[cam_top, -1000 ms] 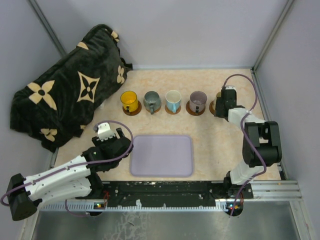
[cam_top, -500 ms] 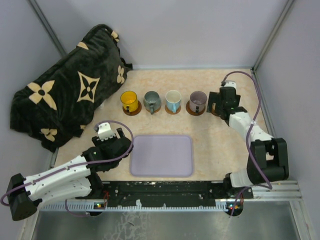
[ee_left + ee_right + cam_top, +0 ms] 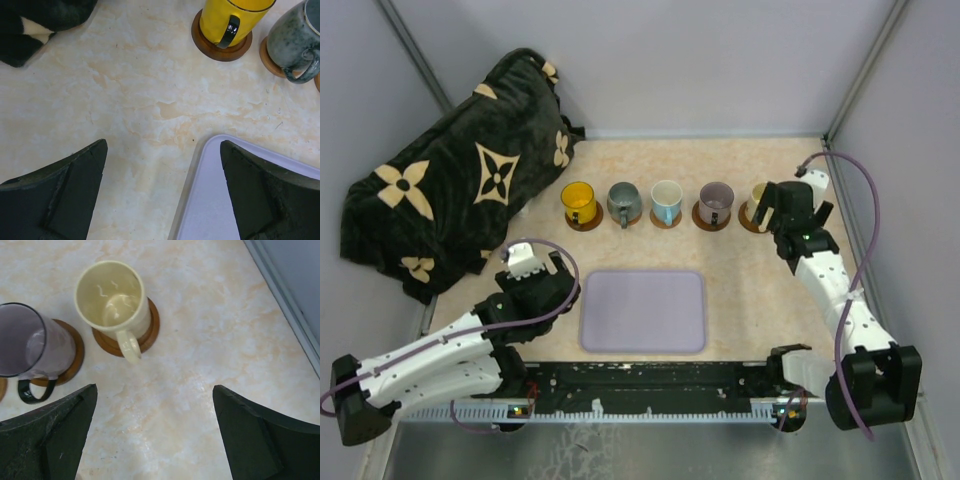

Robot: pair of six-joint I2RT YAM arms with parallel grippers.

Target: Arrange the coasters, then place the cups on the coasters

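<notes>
Five cups stand in a row, each on a brown coaster: yellow cup (image 3: 578, 201), grey-green cup (image 3: 623, 201), white cup with blue handle (image 3: 666, 200), mauve cup (image 3: 716, 201), and cream cup (image 3: 757, 203). My right gripper (image 3: 795, 205) is open and empty, just right of and nearer than the cream cup (image 3: 112, 300), which sits on its coaster (image 3: 150, 330). The mauve cup (image 3: 30, 345) stands beside it. My left gripper (image 3: 540, 268) is open and empty. It hovers over the tabletop at the tray's far left corner, well short of the yellow cup (image 3: 225, 20).
A lavender tray (image 3: 643, 311) lies at the near middle, with its corner (image 3: 240, 200) under my left gripper's right finger. A black floral blanket (image 3: 460, 190) is heaped at the far left. The enclosure wall's base rail (image 3: 285, 300) runs close on the right.
The right gripper has opened off the cream cup and drawn back toward the right. The left gripper has shifted slightly and opened a little wider.
</notes>
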